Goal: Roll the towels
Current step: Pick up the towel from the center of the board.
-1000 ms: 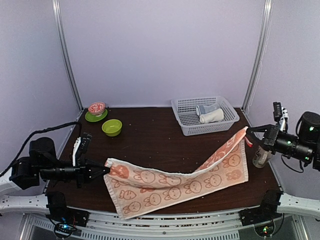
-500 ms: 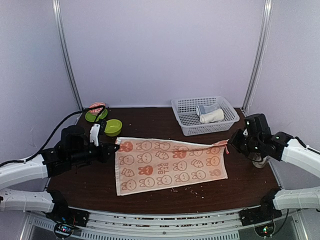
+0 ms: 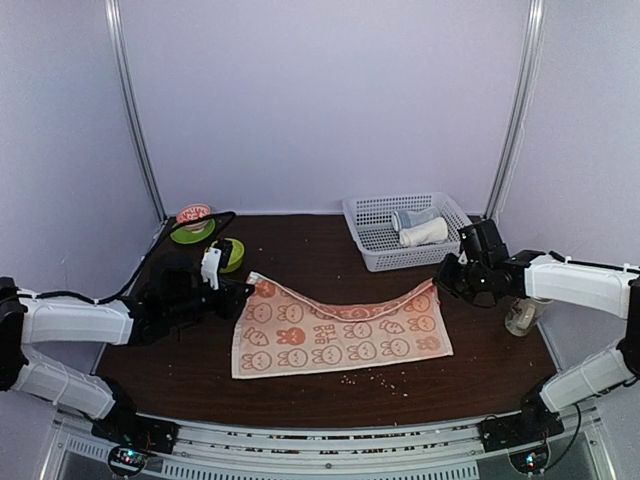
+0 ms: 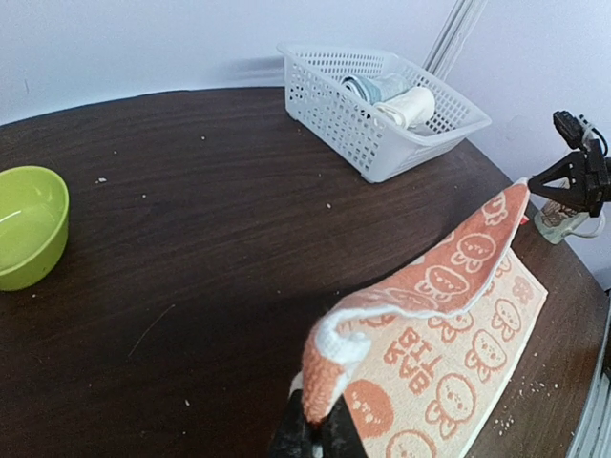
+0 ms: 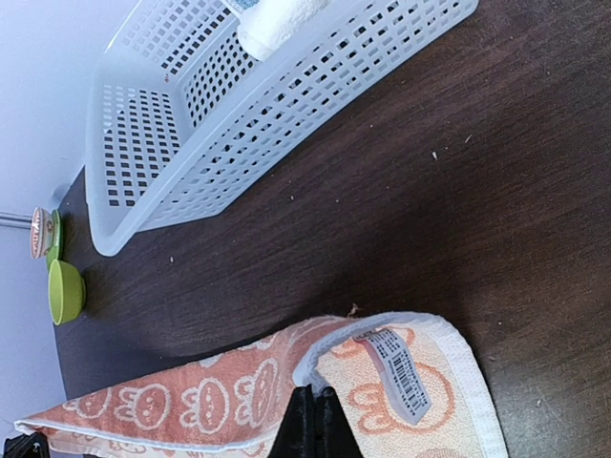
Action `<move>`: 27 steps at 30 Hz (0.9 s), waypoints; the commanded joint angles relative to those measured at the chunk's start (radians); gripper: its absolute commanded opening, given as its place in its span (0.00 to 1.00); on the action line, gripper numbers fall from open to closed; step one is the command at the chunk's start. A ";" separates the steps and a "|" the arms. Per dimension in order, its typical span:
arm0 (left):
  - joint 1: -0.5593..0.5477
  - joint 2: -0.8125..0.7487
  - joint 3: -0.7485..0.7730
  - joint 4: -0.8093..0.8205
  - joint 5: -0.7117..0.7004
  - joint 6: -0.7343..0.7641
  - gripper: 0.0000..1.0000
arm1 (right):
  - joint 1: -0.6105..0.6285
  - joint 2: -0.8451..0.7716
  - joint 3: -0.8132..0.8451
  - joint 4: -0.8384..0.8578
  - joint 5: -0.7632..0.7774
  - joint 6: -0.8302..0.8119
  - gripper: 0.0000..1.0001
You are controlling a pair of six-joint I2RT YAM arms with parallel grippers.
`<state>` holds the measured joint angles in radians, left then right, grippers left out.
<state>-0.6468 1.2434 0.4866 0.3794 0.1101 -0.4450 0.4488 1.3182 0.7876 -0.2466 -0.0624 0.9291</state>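
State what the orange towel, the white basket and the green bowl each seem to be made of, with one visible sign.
The orange towel looks like soft matte cloth: it drapes and folds. The white basket: probably moulded plastic, regular lattice holes. The green bowl: likely plastic, smooth, slight sheen.

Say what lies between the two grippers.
The orange towel: its far edge sags from left gripper to right gripper, each shut on a corner. Seen in top view.

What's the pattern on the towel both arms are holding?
The towel is orange with white rabbit faces and white edging; clearest in the left wrist view.
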 commanded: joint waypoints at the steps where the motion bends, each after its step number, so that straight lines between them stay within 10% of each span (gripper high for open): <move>1: 0.007 -0.068 -0.077 0.118 0.008 -0.001 0.00 | -0.006 -0.053 -0.029 0.021 -0.018 -0.032 0.00; 9: 0.006 -0.104 -0.106 -0.056 -0.032 -0.012 0.01 | -0.006 -0.091 -0.161 0.058 -0.015 -0.023 0.00; 19: 0.005 -0.080 -0.111 -0.151 -0.008 -0.122 0.45 | -0.006 -0.067 -0.203 0.123 -0.052 -0.011 0.00; 27: 0.004 -0.193 -0.046 -0.397 -0.063 -0.371 0.61 | -0.005 -0.068 -0.190 0.118 -0.066 -0.022 0.00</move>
<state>-0.6468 1.0969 0.3851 0.1108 0.0814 -0.6380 0.4473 1.2469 0.5842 -0.1459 -0.1177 0.9150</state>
